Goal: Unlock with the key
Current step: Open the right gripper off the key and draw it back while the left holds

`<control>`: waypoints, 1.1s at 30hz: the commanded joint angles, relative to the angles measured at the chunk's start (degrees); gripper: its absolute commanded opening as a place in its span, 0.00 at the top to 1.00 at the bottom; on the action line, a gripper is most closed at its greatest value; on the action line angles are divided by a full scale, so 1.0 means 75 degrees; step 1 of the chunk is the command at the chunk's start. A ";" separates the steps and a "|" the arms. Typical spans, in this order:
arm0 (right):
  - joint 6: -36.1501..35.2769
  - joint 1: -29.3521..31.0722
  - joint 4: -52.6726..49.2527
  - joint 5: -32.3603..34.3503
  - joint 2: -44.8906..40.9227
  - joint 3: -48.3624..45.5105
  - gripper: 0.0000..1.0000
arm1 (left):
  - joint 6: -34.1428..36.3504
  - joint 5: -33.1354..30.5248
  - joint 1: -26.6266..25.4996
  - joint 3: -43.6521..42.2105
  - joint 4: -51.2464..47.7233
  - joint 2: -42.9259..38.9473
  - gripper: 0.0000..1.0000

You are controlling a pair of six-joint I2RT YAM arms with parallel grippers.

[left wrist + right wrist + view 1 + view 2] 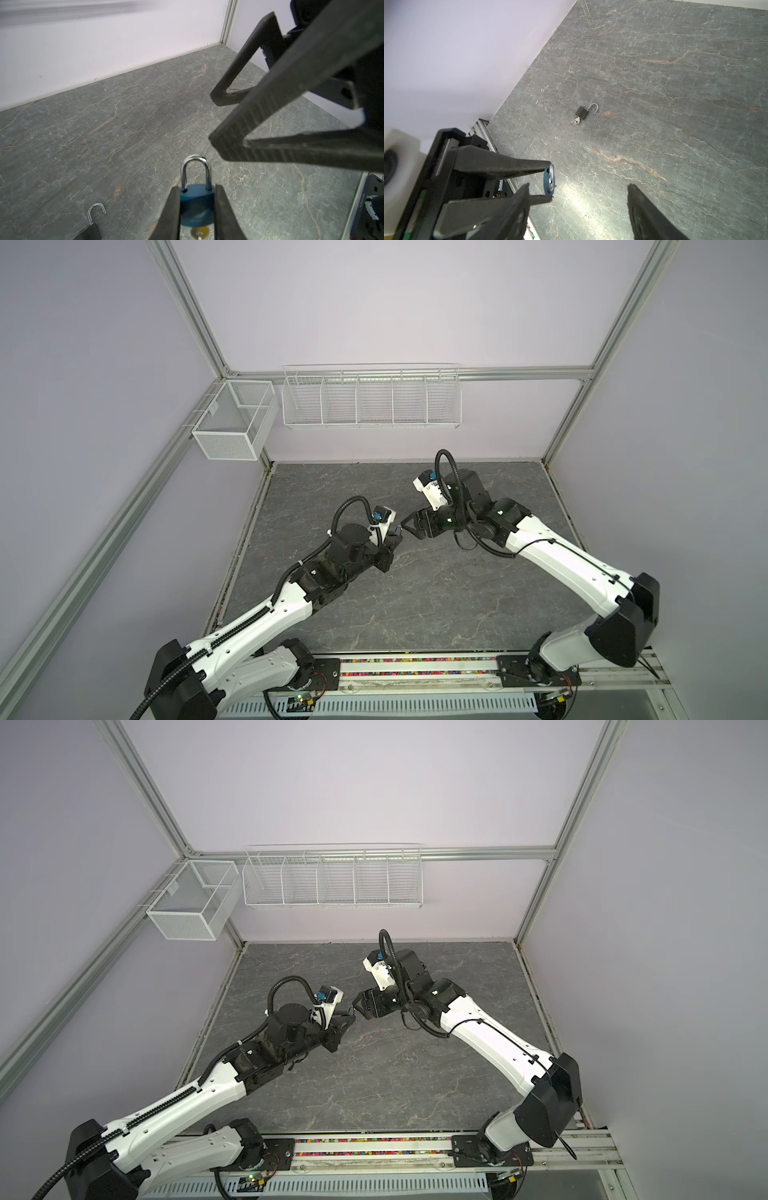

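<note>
1. Closest to the lens, our left gripper (197, 192) is clamped on the flat flanks of the blue padlock (196, 209) and holds it clear of the worktop (104, 124).
2. Its shackle (195, 161) looks seated at both legs, so we judge the lock not yet open. At the body's opposite end, cut by the picture's edge, we see a brass keyway with what looks like the key (200, 235) in it.
3. Our right gripper (213, 120) hovers just beyond the shackle end of the blue padlock, jaws spread wide and holding nothing.
4. To do this well, we would hold the left clamp firm so the body cannot twist. The right gripper would go round to the keyway end, pinch the key's bow flat and turn it about its own axis. Side load could bend or slip so small a key.
5. The body is smooth, painted and round-shouldered. The shackle is polished steel and probably slippery. The ribbed pads (249, 116) should bite better on the bow's flats.
6. The worktop is matt grey stone-look with rusty veins.
7. Well apart from the blue padlock, a black padlock (581, 113) lies flat, shackle swung open, with a ringed key in its base.
</note>
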 commanded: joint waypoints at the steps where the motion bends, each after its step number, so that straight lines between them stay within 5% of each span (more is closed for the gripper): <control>1: -0.0306 -0.0018 -0.0191 -0.0088 0.0158 0.0255 0.24 | 0.0112 0.0113 0.0027 0.0056 0.0274 -0.0003 1.00; 33: -0.0687 -0.0039 -0.1041 0.0748 0.1024 0.1009 0.24 | 0.0207 0.0031 0.0027 0.0072 0.0321 0.0073 1.00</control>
